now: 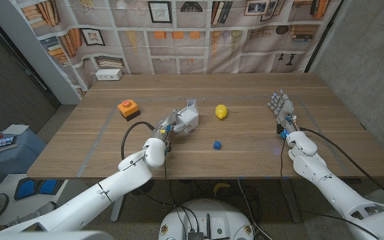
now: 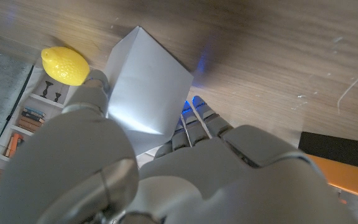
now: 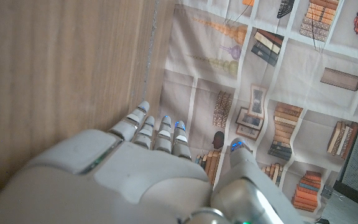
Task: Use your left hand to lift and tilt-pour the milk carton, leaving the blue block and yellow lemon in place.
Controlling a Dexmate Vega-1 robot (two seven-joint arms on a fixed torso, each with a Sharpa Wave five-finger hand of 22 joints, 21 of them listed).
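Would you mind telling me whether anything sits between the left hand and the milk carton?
Nothing visible does: the left hand already grips the milk carton, which is tilted. The yellow lemon and blue block lie apart from it on the table.

My arms are glossy white shells with rounded, ball-like joints, entering from the frame's bottom corners. A black cable loops beside each forearm. My left robot hand [image 1: 167, 127] and right robot hand [image 1: 280, 107] are pale grey, with segmented fingers [image 3: 165, 134] showing darker seams and small blue lights at the tips
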